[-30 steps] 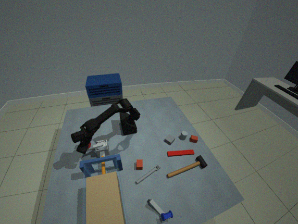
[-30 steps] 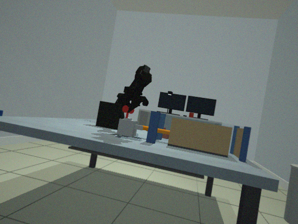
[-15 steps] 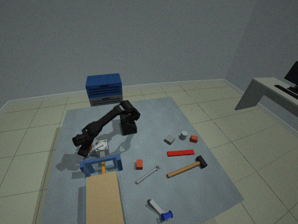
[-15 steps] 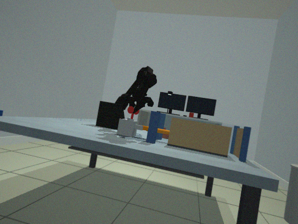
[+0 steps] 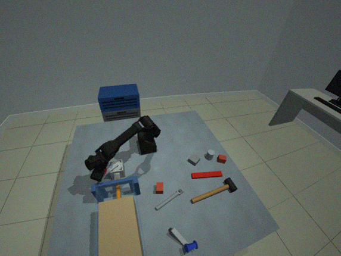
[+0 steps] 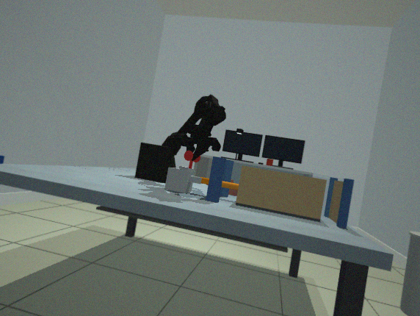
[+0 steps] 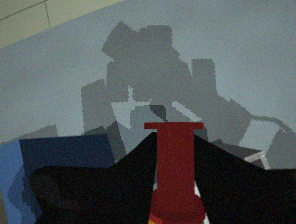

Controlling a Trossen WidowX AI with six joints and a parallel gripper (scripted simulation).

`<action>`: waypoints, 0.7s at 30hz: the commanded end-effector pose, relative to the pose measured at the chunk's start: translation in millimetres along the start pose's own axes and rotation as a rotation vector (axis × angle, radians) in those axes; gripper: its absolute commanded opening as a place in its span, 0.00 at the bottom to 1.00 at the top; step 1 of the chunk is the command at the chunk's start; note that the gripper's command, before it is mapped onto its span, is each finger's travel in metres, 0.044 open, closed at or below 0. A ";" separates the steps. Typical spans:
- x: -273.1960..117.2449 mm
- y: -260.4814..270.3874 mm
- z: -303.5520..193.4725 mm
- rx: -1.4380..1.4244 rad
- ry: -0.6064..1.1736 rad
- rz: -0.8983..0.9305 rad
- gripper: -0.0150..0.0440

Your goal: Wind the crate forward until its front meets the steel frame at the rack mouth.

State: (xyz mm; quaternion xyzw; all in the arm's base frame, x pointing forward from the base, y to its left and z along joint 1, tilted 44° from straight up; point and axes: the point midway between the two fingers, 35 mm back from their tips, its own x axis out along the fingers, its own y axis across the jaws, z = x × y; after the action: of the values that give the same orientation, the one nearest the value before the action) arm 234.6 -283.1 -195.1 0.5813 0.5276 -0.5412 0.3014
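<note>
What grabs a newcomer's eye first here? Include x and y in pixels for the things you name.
Probably the black arm [image 5: 111,147] [image 6: 209,114], reaching over the bench to the pale winch [image 5: 121,172] [image 6: 178,181], its gripper [image 7: 170,137] shut on a red knob [image 7: 175,155]. Next, the big tan crate [image 5: 117,226] [image 6: 280,192] behind the blue frame [image 5: 116,181] [image 6: 216,180], joined to the winch side by an orange strap [image 5: 118,192] [image 6: 229,185]. Then the black-headed mallet [image 5: 210,193], lying among loose tools on the bench's far side from the crate.
</note>
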 end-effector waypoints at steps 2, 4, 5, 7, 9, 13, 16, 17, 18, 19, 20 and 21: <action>-6.0 11.8 -23.2 -0.022 0.034 0.012 0.25; -7.1 12.8 -25.6 -0.022 0.034 0.012 0.25; -7.6 13.2 -26.5 -0.022 0.034 0.012 0.25; -8.8 14.1 -28.9 -0.023 0.034 0.012 0.25; -9.9 14.9 -31.4 -0.023 0.035 0.012 0.25; -12.3 16.3 -36.4 -0.023 0.035 0.012 0.25; -14.3 17.2 -40.4 -0.023 0.035 0.012 0.25; -14.8 17.4 -41.4 -0.023 0.035 0.012 0.25; -15.5 17.7 -42.9 -0.023 0.035 0.012 0.25; -16.0 17.8 -43.9 -0.023 0.036 0.012 0.25; -16.7 18.0 -45.4 -0.023 0.036 0.012 0.25; -17.2 18.2 -46.4 -0.023 0.036 0.012 0.25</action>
State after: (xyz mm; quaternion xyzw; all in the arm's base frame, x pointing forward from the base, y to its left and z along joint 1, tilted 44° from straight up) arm 260.2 -263.2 -177.9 0.5847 0.5288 -0.5345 0.3048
